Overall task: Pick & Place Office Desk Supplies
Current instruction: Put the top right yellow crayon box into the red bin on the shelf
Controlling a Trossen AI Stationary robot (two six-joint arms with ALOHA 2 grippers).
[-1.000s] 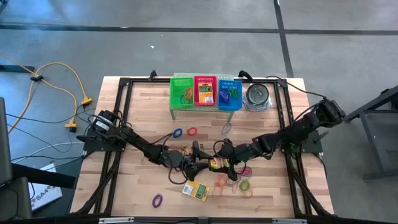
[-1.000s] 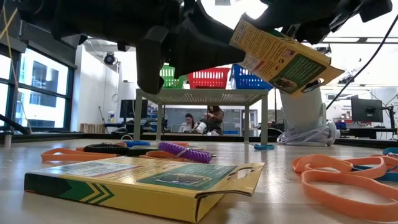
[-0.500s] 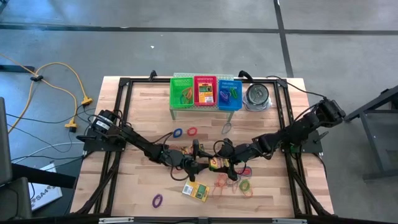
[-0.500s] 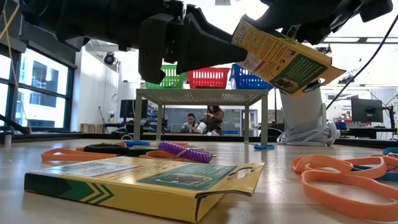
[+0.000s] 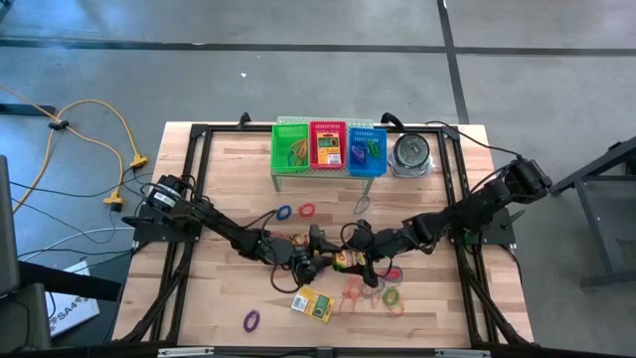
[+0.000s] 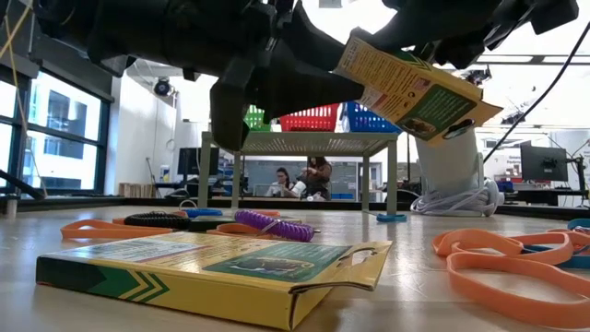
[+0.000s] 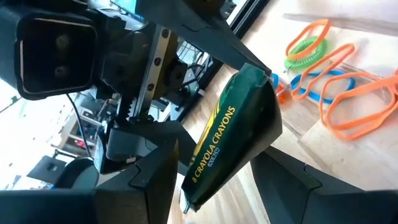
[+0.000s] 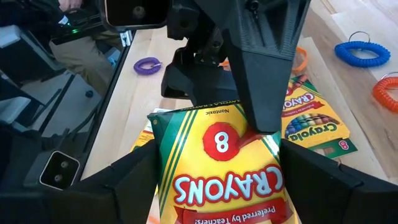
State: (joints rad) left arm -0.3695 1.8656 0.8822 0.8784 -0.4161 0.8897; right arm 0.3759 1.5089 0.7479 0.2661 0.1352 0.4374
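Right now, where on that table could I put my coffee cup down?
Bare wood lies at the table's left rear, beside the green basket, and along the right edge below the tin. The middle is crowded: both arms, a held crayon box, rubber bands.

A: Which markings are legible on the held crayon box [image 8: 217, 165]?
B: Front face: a large "8", "CRAYONS" and "Preferred by Teachers". Side panel, in the left wrist view: "8 CRAYOLA CRAYONS".
A: Any other legible text?
B: The second crayon box [image 8: 314, 127], lying flat on the counter [image 8: 336, 74], reads "Crayola" and "8".
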